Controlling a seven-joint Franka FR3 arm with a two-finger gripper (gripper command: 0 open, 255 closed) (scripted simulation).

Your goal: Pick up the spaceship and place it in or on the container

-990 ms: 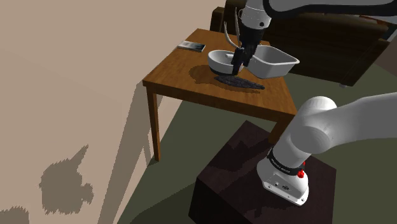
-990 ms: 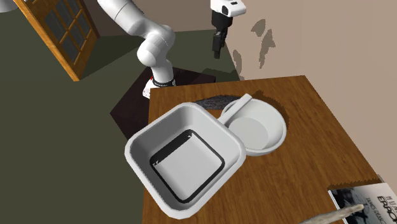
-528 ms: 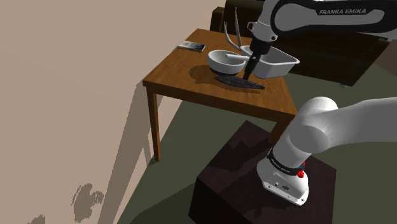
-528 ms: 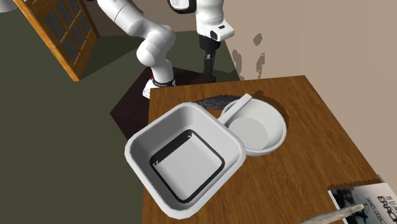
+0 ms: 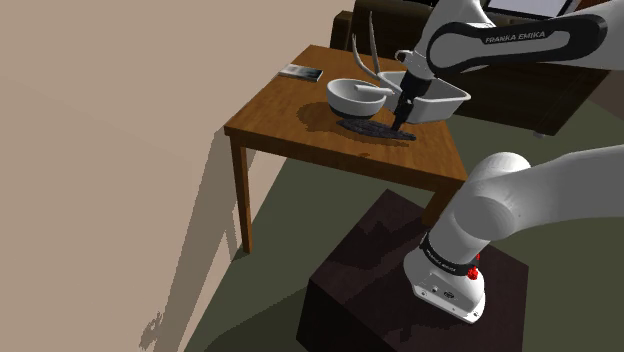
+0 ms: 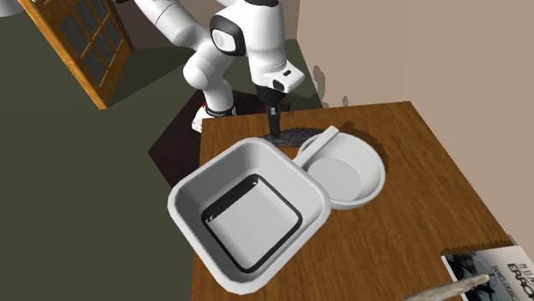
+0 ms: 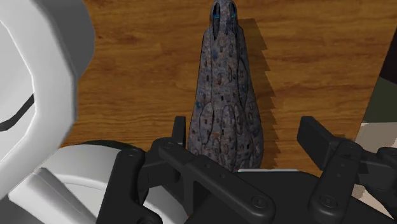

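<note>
The spaceship (image 7: 227, 95) is a dark blue-grey, speckled wedge lying flat on the wooden table (image 5: 290, 105), next to a white round bowl (image 6: 347, 175). It also shows as a dark sliver (image 5: 375, 128) in front of the bowl (image 5: 352, 95), and half hidden (image 6: 299, 134) behind the square white container (image 6: 248, 214). My gripper (image 7: 245, 130) is open and points down just over the wedge's broad end, its fingers standing apart on either side without touching it. In the shoulder view my gripper (image 5: 403, 115) hangs at the spaceship's right end, in front of the container (image 5: 440, 95).
A book (image 5: 300, 72) lies at the table's far corner, with a pale antler-like piece (image 5: 362, 55) behind the bowl. A dark sofa (image 5: 520, 80) stands beyond the table. The dark stand (image 5: 400, 290) sits on the floor near the table's front edge.
The arm has swung across and come down: the gripper dropped from well above the table to just over the spaceship's broad end. Spaceship, bowl and container have not moved.
</note>
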